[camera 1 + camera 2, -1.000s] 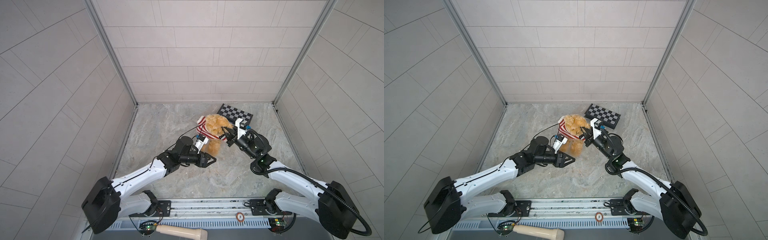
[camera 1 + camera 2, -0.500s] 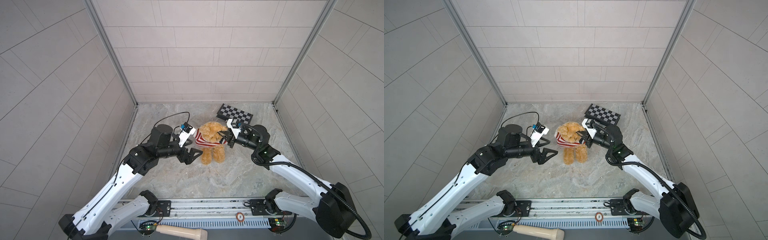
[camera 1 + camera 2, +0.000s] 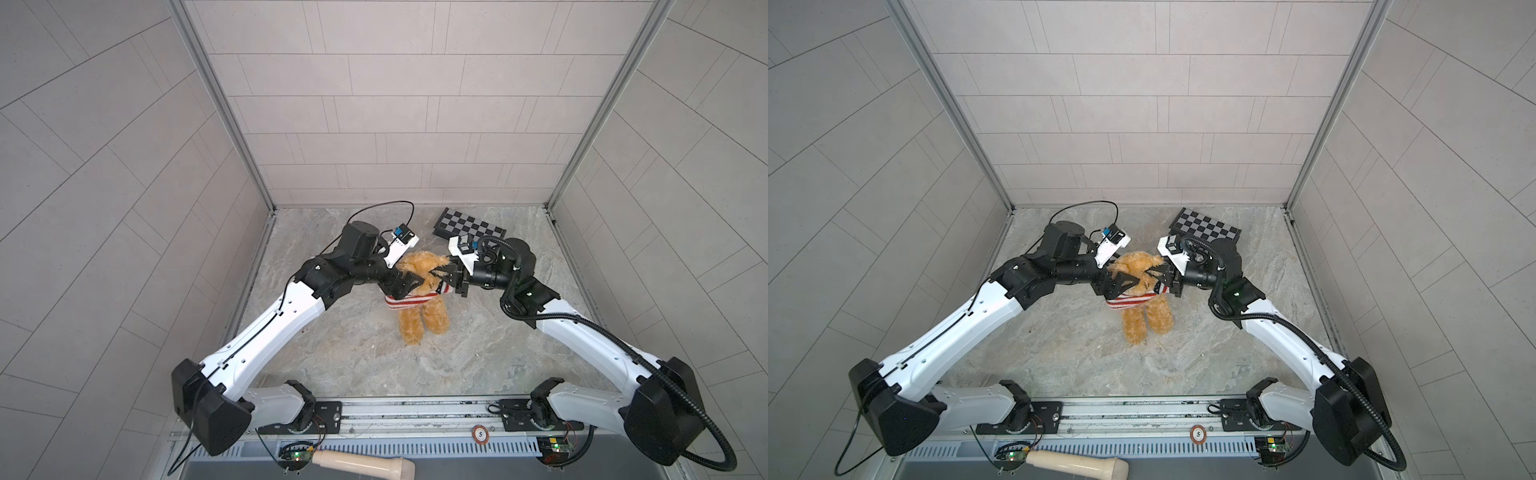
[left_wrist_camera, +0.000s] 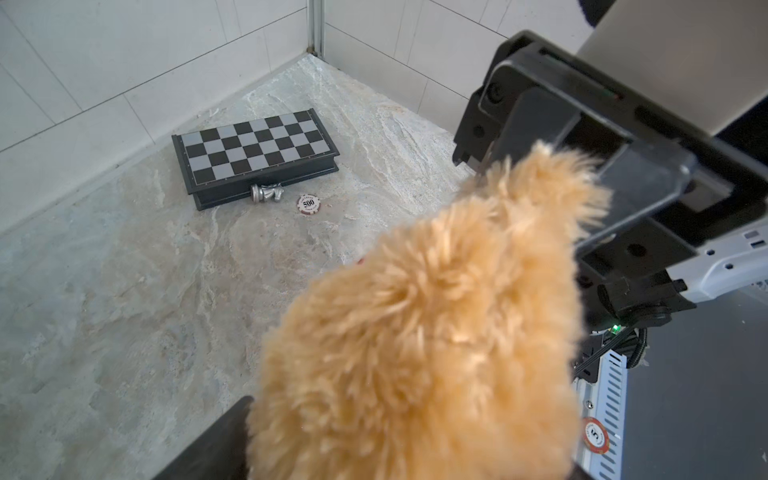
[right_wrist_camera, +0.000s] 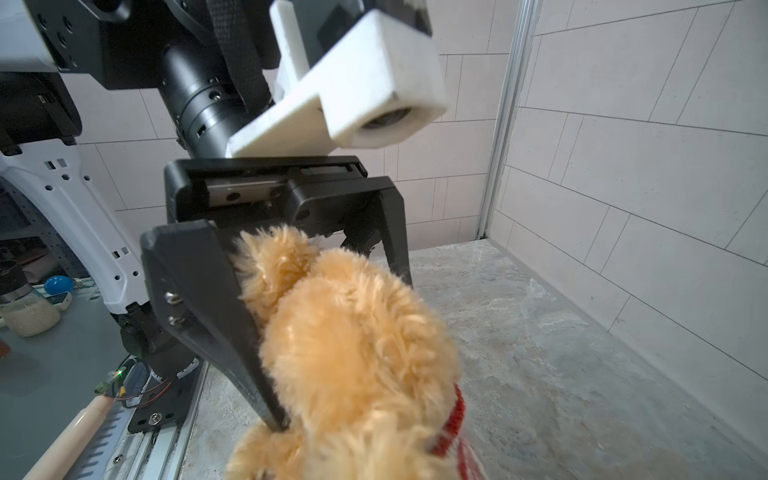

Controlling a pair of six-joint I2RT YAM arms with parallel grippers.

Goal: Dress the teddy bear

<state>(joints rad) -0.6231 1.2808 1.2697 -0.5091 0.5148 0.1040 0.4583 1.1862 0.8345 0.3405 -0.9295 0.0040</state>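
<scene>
Some head fur vanishes into right pincer (image 3: 445,282); teddy bear (image 3: 424,324) face hidden.

Pale grey tiled walls (image 3: 374,124) on three sides, laid in long staggered courses. Metal posts (image 3: 221,104) run down both back corners. Below, a marbled grey-beige stone floor (image 3: 374,365), evenly lit, only soft shadows.

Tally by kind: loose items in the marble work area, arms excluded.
teddy bear: 1
striped sweater: 1
chessboard: 1
silver chess piece: 1
poker chip: 1
Total: 5
</scene>
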